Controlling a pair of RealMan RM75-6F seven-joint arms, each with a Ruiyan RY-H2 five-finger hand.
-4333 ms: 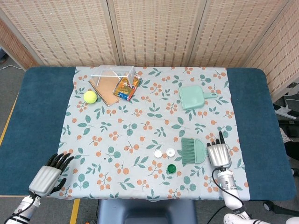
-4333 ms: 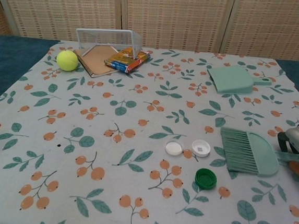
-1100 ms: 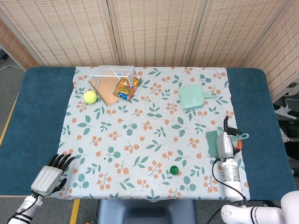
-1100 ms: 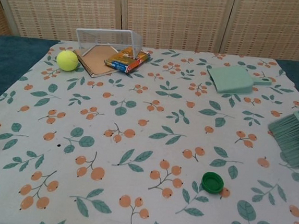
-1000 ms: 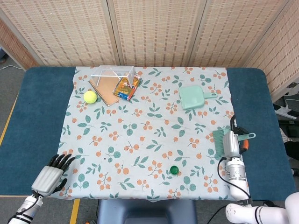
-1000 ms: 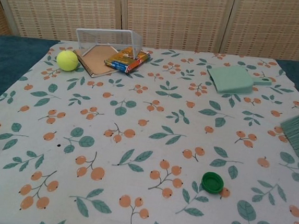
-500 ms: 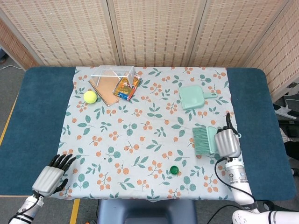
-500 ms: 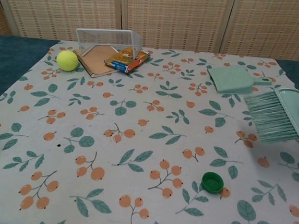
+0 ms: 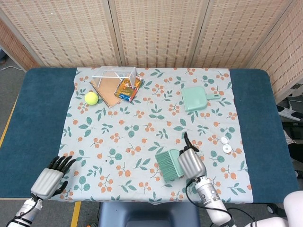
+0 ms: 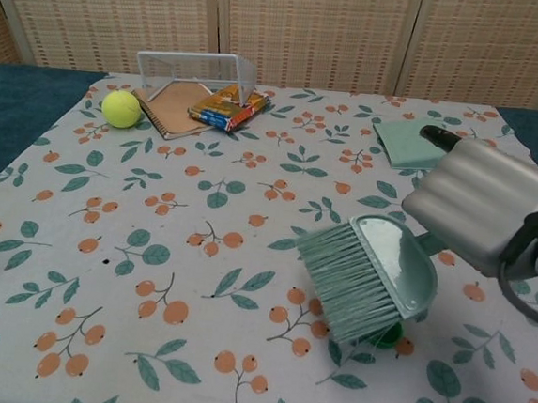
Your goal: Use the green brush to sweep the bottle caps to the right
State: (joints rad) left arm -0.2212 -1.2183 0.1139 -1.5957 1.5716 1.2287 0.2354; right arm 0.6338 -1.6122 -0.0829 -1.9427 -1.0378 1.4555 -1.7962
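Woven screens close off the back, and before me the desk [image 9: 33, 109] wears a leaf-and-berry cloth. Nearest, at my left front corner, my left hand [image 9: 49, 178] rests with its fingers loosely apart, holding nothing, well apart from the work. My right hand [image 9: 191, 162] grips the green brush [image 9: 169, 164] by its handle, bristles pointing left and slightly toward me. In the chest view the bristles hang right over the green cap [image 10: 387, 336], which peeks out under the brush's lower right edge. So that cap lies under the brush and on its handle side, and I judge the bristles must land just left of it before I drag right. Farther right, two white caps [image 9: 226, 144] already sit near the cloth's right edge. Beyond them lies the dustpan [image 9: 195, 99].
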